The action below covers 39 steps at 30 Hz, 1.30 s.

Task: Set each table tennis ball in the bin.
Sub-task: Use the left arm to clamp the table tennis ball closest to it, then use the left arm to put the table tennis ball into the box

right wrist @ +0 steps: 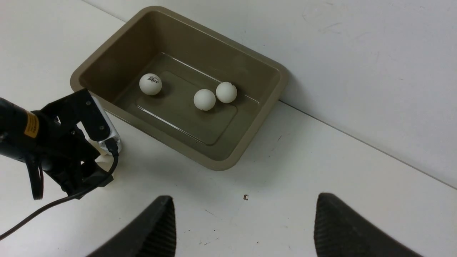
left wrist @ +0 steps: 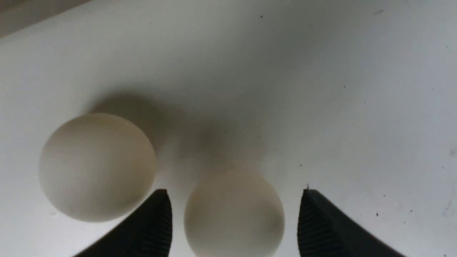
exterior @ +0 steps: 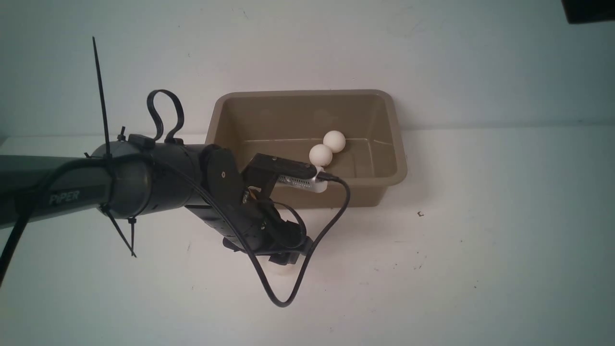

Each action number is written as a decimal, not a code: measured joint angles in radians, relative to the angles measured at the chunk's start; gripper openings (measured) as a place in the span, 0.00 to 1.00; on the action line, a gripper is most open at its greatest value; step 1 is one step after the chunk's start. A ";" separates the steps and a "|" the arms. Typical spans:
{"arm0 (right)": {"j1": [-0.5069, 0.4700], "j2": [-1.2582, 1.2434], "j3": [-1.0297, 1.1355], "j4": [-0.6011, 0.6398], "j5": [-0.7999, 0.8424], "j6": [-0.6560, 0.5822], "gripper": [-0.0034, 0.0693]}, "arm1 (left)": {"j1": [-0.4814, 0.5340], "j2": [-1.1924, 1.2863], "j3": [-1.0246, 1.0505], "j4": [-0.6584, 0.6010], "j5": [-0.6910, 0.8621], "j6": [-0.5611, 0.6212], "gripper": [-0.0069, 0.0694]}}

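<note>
Smooth matte ball [left wrist: 234, 214] between your left gripper's [left wrist: 234, 221] parted, ungripping dark fingers, another round ball [left wrist: 97, 167] just outside (three more in the glossy, round-cornered plastic bin [right wrist: 200, 151])

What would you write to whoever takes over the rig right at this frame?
Left gripper: jaws open, one on either side of a ball on the table, no grip visible.
Right gripper: jaws open, nothing between them, away from the bin.
Done: three balls in the bin, two close together and one apart.
Left: two balls on the table, outside the bin: the one between the left jaws and another beside it.
Likely next: close the left jaws on the first, minding its neighbour, which sits close to one jaw.
</note>
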State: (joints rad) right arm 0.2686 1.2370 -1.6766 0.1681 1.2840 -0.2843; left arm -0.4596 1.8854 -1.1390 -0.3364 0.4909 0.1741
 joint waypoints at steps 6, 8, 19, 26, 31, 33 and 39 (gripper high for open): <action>0.000 0.000 0.000 0.000 0.000 0.000 0.70 | 0.000 0.008 0.000 0.000 0.000 0.000 0.65; 0.000 0.000 0.000 0.000 0.000 0.000 0.70 | 0.000 0.023 0.000 0.000 0.000 0.000 0.65; 0.000 0.000 0.000 0.000 0.000 -0.004 0.70 | 0.000 0.039 0.000 -0.046 -0.011 0.000 0.56; 0.000 0.000 0.000 0.000 0.000 -0.013 0.70 | -0.014 0.008 0.000 -0.049 0.080 0.049 0.56; 0.000 0.000 0.000 0.000 0.000 -0.015 0.70 | -0.070 -0.144 -0.036 -0.054 0.048 0.101 0.56; 0.000 0.000 0.000 0.000 0.000 -0.016 0.70 | -0.060 -0.171 -0.103 -0.052 0.021 0.098 0.56; 0.000 0.000 0.000 0.000 0.000 -0.018 0.70 | 0.067 -0.063 -0.391 0.006 0.068 0.064 0.56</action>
State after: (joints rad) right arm 0.2686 1.2370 -1.6766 0.1682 1.2840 -0.3027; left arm -0.3927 1.8228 -1.5296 -0.3308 0.5589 0.2382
